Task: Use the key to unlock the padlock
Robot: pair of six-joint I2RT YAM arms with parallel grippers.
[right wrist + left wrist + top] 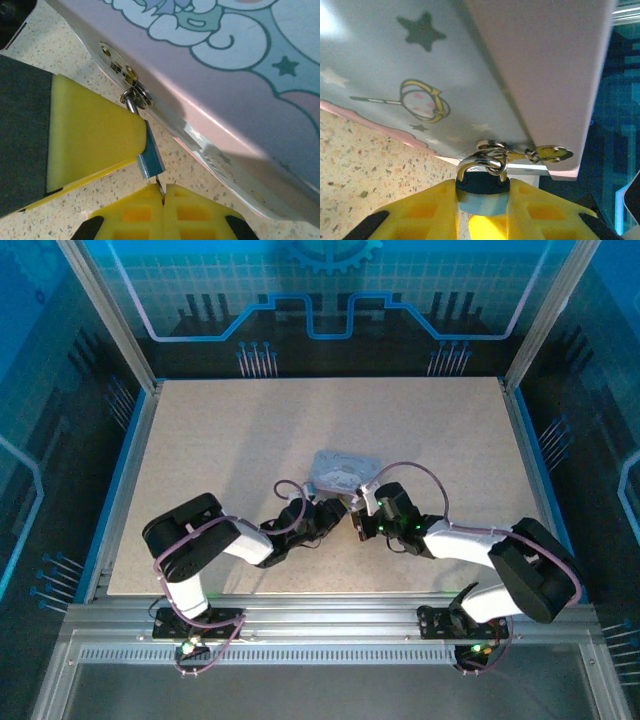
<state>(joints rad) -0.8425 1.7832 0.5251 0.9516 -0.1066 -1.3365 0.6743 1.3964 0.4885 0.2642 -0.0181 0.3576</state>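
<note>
The small padlock [482, 192], with a dark bluish body, is pinched between the yellow fingers [420, 210] of my left gripper [482, 200]. Its silvery shackle [482, 164] loops through the clasp ring on the tin. In the right wrist view the padlock [151, 159] hangs from that clasp, with the left finger [90, 135] pressed against its side. The thin silvery key [159, 185] sticks up into the padlock's underside. My right gripper [164, 194] is shut on the key's lower end. From above, both grippers [335, 520] [362, 515] meet at the tin's near edge.
The lavender-blue tin with a cartoon lid [340, 472] lies mid-table just beyond the grippers, and its side wall [215, 85] looms close over both of them. A brass clasp plate [117, 62] is riveted to the tin. The speckled tabletop [250, 430] spreads around, framed by aluminium rails.
</note>
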